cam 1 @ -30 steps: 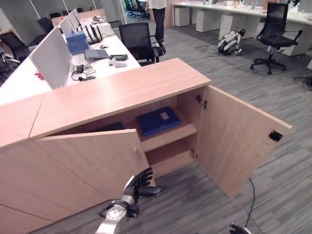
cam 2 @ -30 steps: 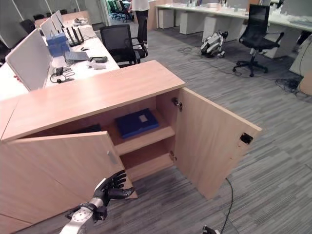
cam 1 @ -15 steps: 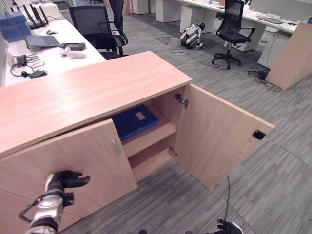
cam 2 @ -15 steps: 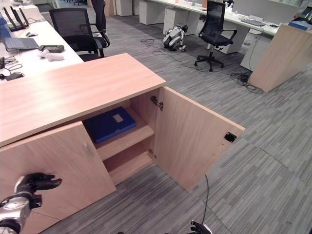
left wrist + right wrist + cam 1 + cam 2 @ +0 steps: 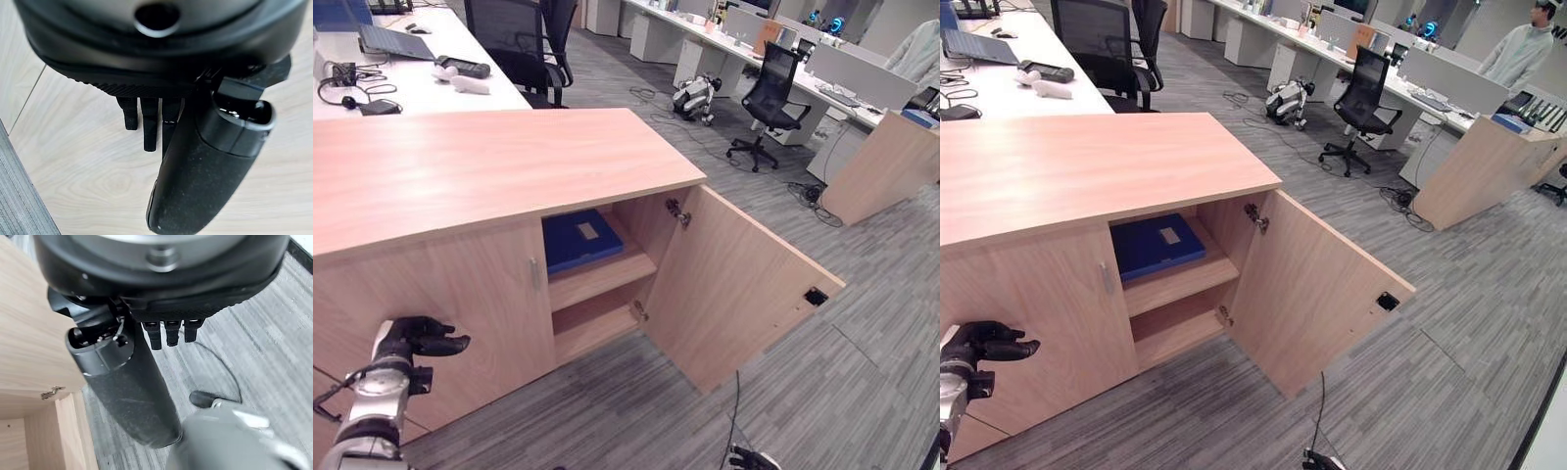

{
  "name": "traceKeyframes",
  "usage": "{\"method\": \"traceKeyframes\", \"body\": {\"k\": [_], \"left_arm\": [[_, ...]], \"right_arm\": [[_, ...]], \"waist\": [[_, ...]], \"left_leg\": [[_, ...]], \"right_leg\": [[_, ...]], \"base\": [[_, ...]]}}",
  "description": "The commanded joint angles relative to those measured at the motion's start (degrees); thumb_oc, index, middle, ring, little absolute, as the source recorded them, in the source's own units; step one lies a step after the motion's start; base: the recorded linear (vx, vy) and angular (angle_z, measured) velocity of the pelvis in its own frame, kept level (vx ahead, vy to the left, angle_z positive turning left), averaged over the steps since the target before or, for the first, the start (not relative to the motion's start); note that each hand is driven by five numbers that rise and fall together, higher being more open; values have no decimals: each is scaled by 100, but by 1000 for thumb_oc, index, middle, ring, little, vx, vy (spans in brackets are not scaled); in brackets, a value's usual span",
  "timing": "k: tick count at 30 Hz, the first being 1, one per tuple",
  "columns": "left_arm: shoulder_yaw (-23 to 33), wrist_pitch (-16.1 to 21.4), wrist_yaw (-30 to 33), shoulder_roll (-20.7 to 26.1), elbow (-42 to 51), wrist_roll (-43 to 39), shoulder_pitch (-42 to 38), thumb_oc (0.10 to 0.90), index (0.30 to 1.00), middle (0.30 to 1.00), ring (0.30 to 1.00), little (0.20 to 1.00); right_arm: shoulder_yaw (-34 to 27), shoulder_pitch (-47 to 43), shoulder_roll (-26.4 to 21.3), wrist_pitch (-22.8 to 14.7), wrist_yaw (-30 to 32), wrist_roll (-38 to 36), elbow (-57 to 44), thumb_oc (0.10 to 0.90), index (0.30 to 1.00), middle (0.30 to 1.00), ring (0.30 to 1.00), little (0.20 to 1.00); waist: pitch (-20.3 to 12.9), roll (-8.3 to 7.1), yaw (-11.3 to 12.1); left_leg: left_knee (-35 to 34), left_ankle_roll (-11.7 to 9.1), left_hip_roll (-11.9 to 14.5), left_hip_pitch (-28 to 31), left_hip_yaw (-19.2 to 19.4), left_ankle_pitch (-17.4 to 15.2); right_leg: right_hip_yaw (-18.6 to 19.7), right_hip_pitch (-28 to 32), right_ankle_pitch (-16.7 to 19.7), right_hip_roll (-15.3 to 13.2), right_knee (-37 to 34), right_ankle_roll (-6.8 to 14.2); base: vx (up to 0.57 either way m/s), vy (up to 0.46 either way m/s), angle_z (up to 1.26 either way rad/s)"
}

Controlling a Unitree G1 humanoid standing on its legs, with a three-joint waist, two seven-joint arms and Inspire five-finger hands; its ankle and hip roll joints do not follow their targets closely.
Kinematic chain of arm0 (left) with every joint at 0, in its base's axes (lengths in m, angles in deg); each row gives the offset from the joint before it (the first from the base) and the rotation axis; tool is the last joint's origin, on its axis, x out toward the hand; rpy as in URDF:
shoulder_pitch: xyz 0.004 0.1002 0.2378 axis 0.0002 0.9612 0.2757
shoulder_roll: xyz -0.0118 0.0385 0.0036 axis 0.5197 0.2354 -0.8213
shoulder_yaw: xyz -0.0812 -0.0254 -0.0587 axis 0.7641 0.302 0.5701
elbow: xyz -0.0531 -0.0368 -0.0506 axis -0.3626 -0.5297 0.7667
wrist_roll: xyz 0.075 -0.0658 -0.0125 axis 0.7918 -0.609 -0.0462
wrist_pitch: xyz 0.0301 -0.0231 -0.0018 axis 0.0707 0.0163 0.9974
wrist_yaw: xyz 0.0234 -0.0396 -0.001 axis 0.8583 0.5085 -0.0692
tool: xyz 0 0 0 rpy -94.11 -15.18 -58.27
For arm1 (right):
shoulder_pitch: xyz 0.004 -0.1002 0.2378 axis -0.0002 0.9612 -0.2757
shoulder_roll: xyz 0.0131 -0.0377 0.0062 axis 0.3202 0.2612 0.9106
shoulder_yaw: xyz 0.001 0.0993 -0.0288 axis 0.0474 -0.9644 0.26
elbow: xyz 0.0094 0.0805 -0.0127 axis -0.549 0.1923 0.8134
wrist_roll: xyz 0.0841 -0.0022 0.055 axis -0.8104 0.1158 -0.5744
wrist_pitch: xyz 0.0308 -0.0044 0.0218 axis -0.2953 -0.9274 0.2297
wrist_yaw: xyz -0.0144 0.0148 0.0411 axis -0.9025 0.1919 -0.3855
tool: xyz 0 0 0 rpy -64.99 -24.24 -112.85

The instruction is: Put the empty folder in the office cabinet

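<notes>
The blue folder (image 5: 581, 238) lies flat on the upper shelf (image 5: 607, 277) inside the cabinet (image 5: 499, 166), in the right-hand compartment. Its long axis runs roughly along the shelf front, angled a little inward. It rests fully on the shelf board and neither of my hands touches it.

My left hand (image 5: 409, 338) hovers in front of the closed left door (image 5: 440, 304), low and to the left of the folder. In the left wrist view (image 5: 146, 125) its fingers hang straight down, with the thumb beside them and nothing between them: the hand is relaxed and empty. From this hand the folder lies up and to the right, beyond the door edge and its small handle (image 5: 533, 271).

My right hand (image 5: 161, 338) hangs low near the floor (image 5: 1381, 392), fingers straight and empty, beside the open right door (image 5: 734, 284). That door stands swung wide, well clear of the cabinet front.

Judgement: the folder is already stowed. What remains, if anything, is closing the right door. The right hand is the nearer to that door's free edge; the left hand is on the far side of the opening and is poorly placed for it.
</notes>
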Motion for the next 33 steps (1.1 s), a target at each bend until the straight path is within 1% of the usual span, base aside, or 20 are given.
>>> {"method": "traceKeyframes", "body": {"k": [1, 2, 3, 4, 5, 6, 7, 8, 9, 10, 12, 13, 16, 22, 25, 27, 29, 30, 31, 33], "left_arm": [[599, 767, 650, 346, 667, -549, -1064, 800, 900, 900, 900, 900], [613, 823, 655, 62, 974, -592, -863, 800, 900, 900, 900, 900], [637, 810, 669, 43, 1011, -581, -826, 800, 900, 900, 900, 900], [529, 871, 643, -599, 1727, -571, -416, 800, 900, 900, 900, 900], [446, 884, 607, -925, 2098, -553, -168, 800, 900, 900, 900, 900], [313, 894, 531, -1262, 2481, -546, 97, 800, 900, 900, 900, 900], [316, 880, 543, -1279, 2516, -536, 128, 800, 900, 900, 900, 900], [148, 866, 405, -1533, 2846, -550, 344, 800, 900, 900, 900, 900], [-44, 858, 294, -1749, 3098, -543, 457, 800, 900, 900, 900, 900], [-391, 826, 125, -2154, 3301, -501, 686, 800, 900, 900, 900, 900], [-595, 802, -50, -2393, 3317, -537, 899, 800, 900, 900, 900, 900], [-752, 793, -184, -2481, 3349, -544, 1005, 800, 900, 900, 900, 900], [-1009, 662, -372, -2648, 3303, -420, 1343, 800, 900, 900, 900, 900], [-1240, 459, -638, -2706, 2933, -141, 1728, 800, 900, 900, 900, 900], [-1243, 380, -646, -2760, 2668, -103, 1760, 800, 900, 900, 900, 900], [-1232, 349, -645, -2776, 2530, -66, 1790, 800, 900, 900, 900, 900], [-1193, 328, -622, -2824, 2344, -35, 1853, 800, 900, 900, 900, 900], [-1204, 317, -589, -2851, 2286, -27, 1837, 800, 900, 900, 900, 900], [-1204, 321, -556, -2875, 2232, -14, 1811, 800, 900, 900, 900, 900], [-1186, 323, -536, -2889, 2135, 15, 1815, 800, 900, 900, 900, 900]], "right_arm": [[-11, -467, -379, -155, 96, -170, -17, 800, 900, 900, 900, 900], [-59, -498, -319, -147, 117, -166, -16, 800, 900, 900, 900, 900], [-54, -493, -331, -146, 117, -164, -16, 800, 900, 900, 900, 900], [-181, -547, -250, -118, 188, -112, 32, 800, 900, 900, 900, 900], [-248, -551, -213, -90, 212, -84, 57, 800, 900, 900, 900, 900], [-285, -567, -178, -66, 228, -55, 58, 800, 900, 900, 900, 900], [-286, -553, -188, -65, 228, -52, 56, 800, 900, 900, 900, 900], [-317, -569, -192, -57, 238, -36, 66, 800, 900, 900, 900, 900], [-349, -609, -203, -54, 264, -36, 86, 800, 900, 900, 900, 900], [-441, -651, -248, -21, 314, -45, 111, 800, 900, 900, 900, 900], [-526, -561, -246, -20, 302, -107, 106, 800, 900, 900, 900, 900], [-559, -497, -254, -9, 284, -126, 126, 800, 900, 900, 900, 900], [-658, -376, -315, -11, 257, -93, 227, 800, 900, 900, 900, 900], [-664, -272, -612, -35, 255, 81, 532, 800, 900, 900, 900, 900], [-765, -321, -795, -29, 300, 56, 694, 800, 900, 900, 900, 900], [-798, -351, -865, -46, 306, -39, 664, 800, 900, 900, 900, 900], [-779, -335, -907, -78, 303, -97, 596, 800, 900, 900, 900, 900], [-785, -370, -957, -77, 320, -138, 574, 800, 900, 900, 900, 900], [-782, -412, -1002, -87, 349, -156, 549, 800, 900, 900, 900, 900], [-777, -519, -1068, -90, 346, -185, 517, 800, 900, 900, 900, 900]], "waist": [[114, 769, 8], [160, 787, 40], [153, 797, 34], [211, 844, 138], [222, 840, 194], [233, 825, 253], [233, 838, 238], [246, 838, 286], [250, 840, 315], [285, 925, 255], [319, 944, 132], [299, 935, 91], [195, 1015, -18], [139, 1337, -170], [151, 1507, -217], [176, 1574, -245], [210, 1603, -271], [297, 1625, -215], [374, 1602, -194], [441, 1530, -191]], "left_leg": [[7, 64, 133, 587, 7, -635], [0, 78, 140, 606, 5, -645], [0, 79, 138, 602, 3, -646], [-4, 76, 157, 641, 37, -696], [-4, 76, 140, 649, 63, -735], [-4, 73, 109, 647, 90, -776], [-4, 72, 111, 660, 72, -780], [-4, 59, 106, 657, 64, -794], [-4, 25, 107, 638, 40, -811], [1, -47, 130, 634, -96, -834], [10, -102, 142, 691, -171, -870], [3, -127, 124, 707, -182, -897], [-4, -204, 139, 722, -237, -893], [180, -495, 613, 664, -286, -717], [458, -683, 889, 596, -338, -383], [783, -752, 1034, 503, -397, -167], [1172, -801, 1118, 426, -473, 34], [1555, -831, 1095, 247, -651, 351], [1839, -844, 1035, 56, -787, 483], [2132, -835, 951, -74, -859, 475]], "right_leg": [[-523, -89, -208, -109, 1395, 797], [-657, -182, -133, -124, 1564, 804], [-658, -193, -141, -128, 1582, 804], [-1070, -387, 39, -303, 1823, 804], [-1322, -406, 95, -498, 1758, 804], [-1566, -349, 56, -744, 1459, 798], [-1589, -317, 52, -744, 1446, 799], [-1727, -262, 88, -867, 1149, 721], [-1753, -249, 168, -960, 807, 677], [-1446, -426, 360, -1122, 456, 665], [-1046, -523, 510, -1191, 331, 721], [-968, -458, 528, -1203, 218, 733], [-990, -353, 487, -1158, 170, 714], [-1163, -126, 213, -749, -139, 508], [-1226, -13, 7, -481, -158, 328], [-1241, 98, -120, -313, -203, 202], [-1217, 273, -207, -168, -314, 75], [-1204, 379, -213, -125, -405, 40], [-1209, 447, -203, -137, -478, 6], [-1218, 550, -251, -172, -553, -26]], "base": [[-31, 23, -8], [-31, 23, -8], [-50, 1, 0], [-31, -29, -3], [-14, -60, -23], [22, -53, -34], [35, -82, -24], [43, -111, 3], [103, -188, 13], [129, -197, 6], [134, -191, 14], [82, -124, 28], [137, -153, 26], [92, -199, -1], [71, -160, -9], [71, -166, -1], [81, -154, -6], [52, -133, -16], [29, -109, -13], [62, -77, -14]]}}
